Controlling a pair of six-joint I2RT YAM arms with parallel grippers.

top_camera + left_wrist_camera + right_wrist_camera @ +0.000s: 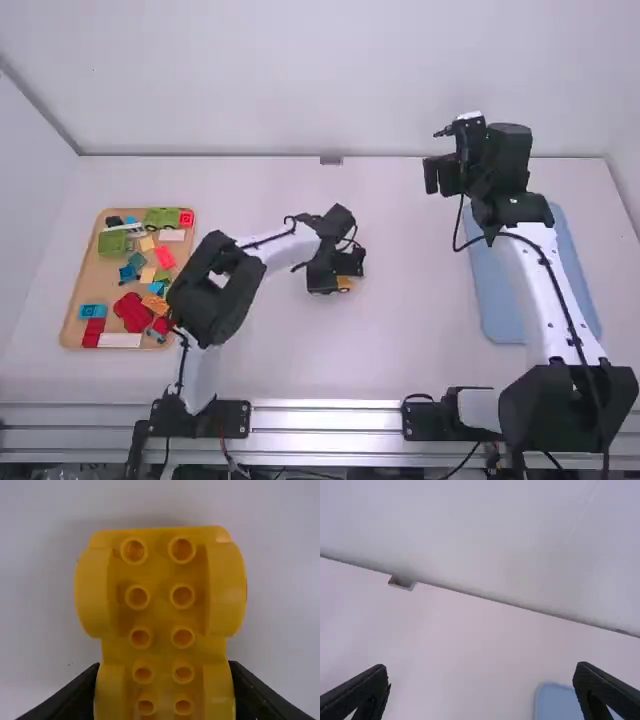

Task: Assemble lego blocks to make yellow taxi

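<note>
One yellow base (162, 647), ten studs (182, 596)

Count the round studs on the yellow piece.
10 studs show on the yellow piece: five side-by-side pairs, running from its free end to between the left gripper's fingers. More may be hidden past the picture's edge.

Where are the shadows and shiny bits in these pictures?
Left wrist view: a soft grey shadow on the smooth white table, beside the chunky yellow plastic block with round hollow tubes; high view: bright streaks of glare on the long silvery metal rail; right wrist view: a dim grey line where the table meets the plain pale wall.
</note>
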